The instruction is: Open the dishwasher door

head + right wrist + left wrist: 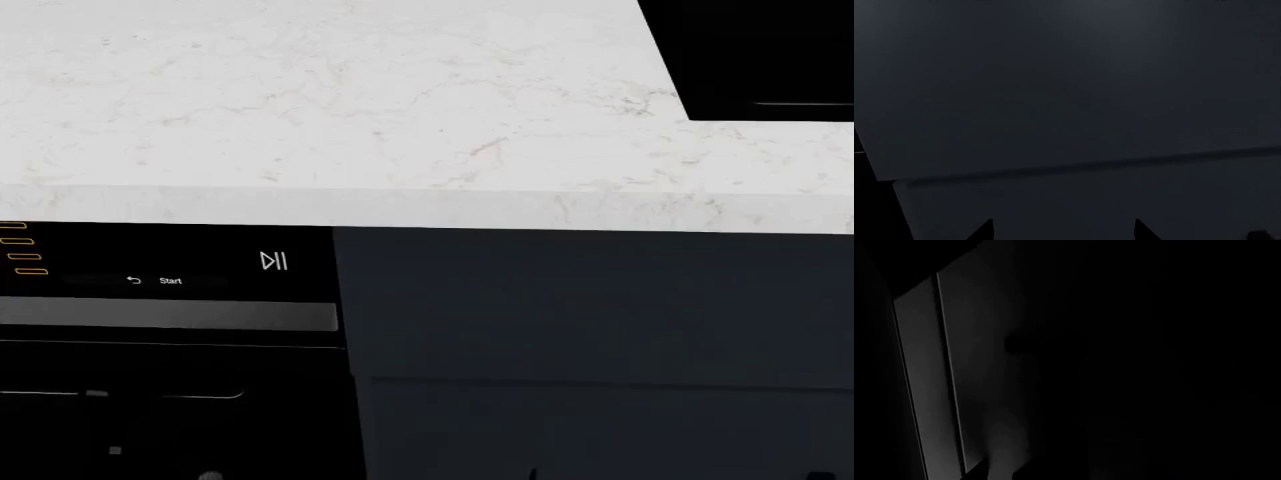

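Observation:
The dishwasher door is the glossy black front at the lower left of the head view, under the counter. It carries a white play/pause symbol, "Start" text, orange bar lights, a grey band and a thin silver line. The left wrist view is almost black; a grey band with thin lines shows very close, and the left jaws cannot be made out. My right gripper is open, its two dark fingertips wide apart, facing a matte navy cabinet front.
A white marble countertop overhangs the fronts. The black sink basin is set in at the far right. Navy cabinet doors stand right of the dishwasher, with a horizontal seam between panels.

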